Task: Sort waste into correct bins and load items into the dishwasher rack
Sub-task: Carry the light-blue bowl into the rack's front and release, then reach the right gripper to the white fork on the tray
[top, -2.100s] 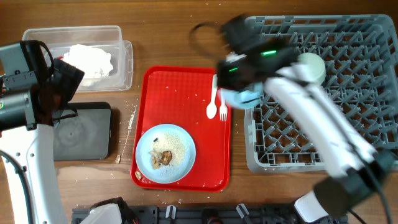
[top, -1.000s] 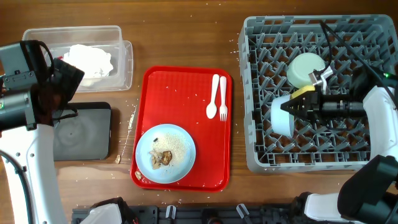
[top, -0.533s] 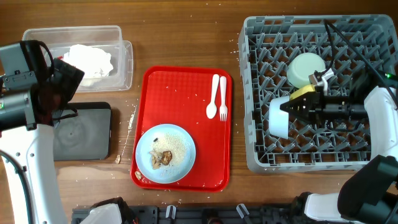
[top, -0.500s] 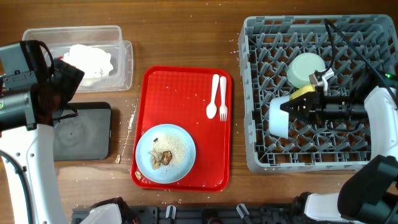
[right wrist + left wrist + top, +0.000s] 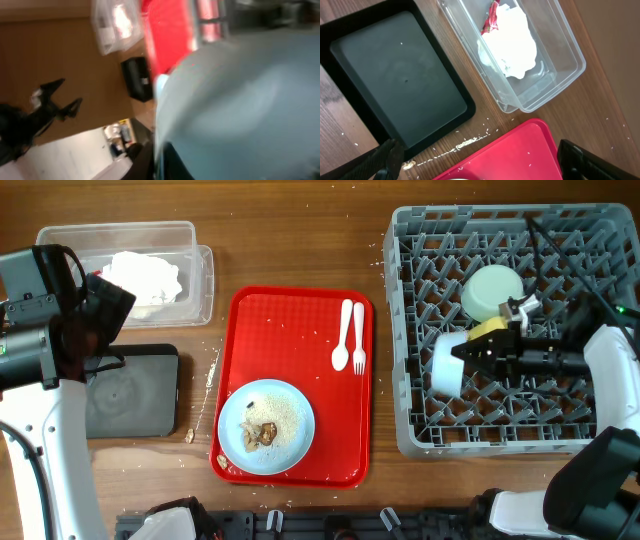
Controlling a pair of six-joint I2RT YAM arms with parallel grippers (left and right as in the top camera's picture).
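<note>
- The rack takes up the right side of the table; a green bowl sits mouth down among its far pegs
- The right gripper reaches in from the right over the middle of the rack; its fingers are pinched on the blue bowl, which is turned on its side with the mouth facing right, toward the gripper, over the left part of the rack; I cannot tell if the bowl touches the pegs
- In the right wrist view the blue bowl fills most of the frame, blurred
- The red tray lies in the middle of the table, just left of the rack
- The plate sits on the near-left part of the red tray; brown scraps and pale crumbs lie on it
- The spoon and fork lie side by side at the far-right corner of the red tray, heads toward the near side; the fork is the one nearer the rack
- The tub stands at the far left, holding white napkins with a red-and-white wrapper at one end
- The black tray lies just near of the tub, apart from it
- A scatter of crumbs lies on the wood between the black tray and the red tray
- The left gripper hangs above the gap between the black tray and the tub, its fingers spread wide with nothing between them
</note>
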